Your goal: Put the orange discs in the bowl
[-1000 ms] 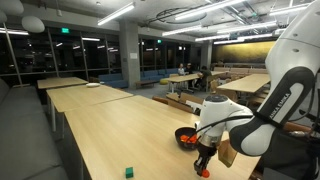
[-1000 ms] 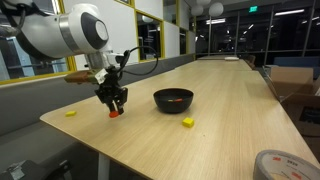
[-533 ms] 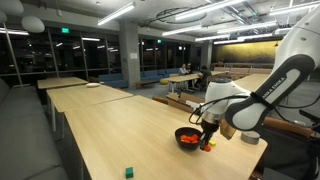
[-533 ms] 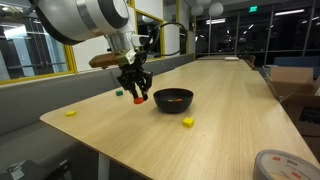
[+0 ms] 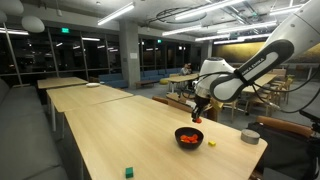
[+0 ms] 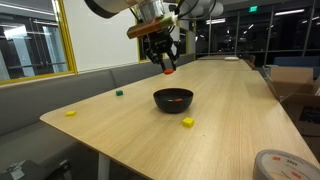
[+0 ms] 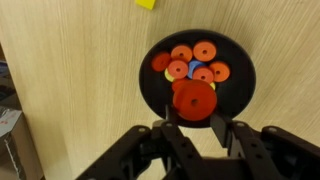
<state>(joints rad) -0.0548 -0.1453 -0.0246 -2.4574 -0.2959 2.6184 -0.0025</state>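
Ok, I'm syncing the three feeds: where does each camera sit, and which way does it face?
Exterior view: off the end of the table, looking along it; shows arm and gripper.
Exterior view: off a table corner, facing the windows; shows gripper above bowl.
Wrist view: on the wrist, looking straight down past the gripper at the bowl.
Shared: all three show the bowl and the held orange disc.

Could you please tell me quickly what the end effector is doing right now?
End effector: closed, holding an orange disc above the bowl.
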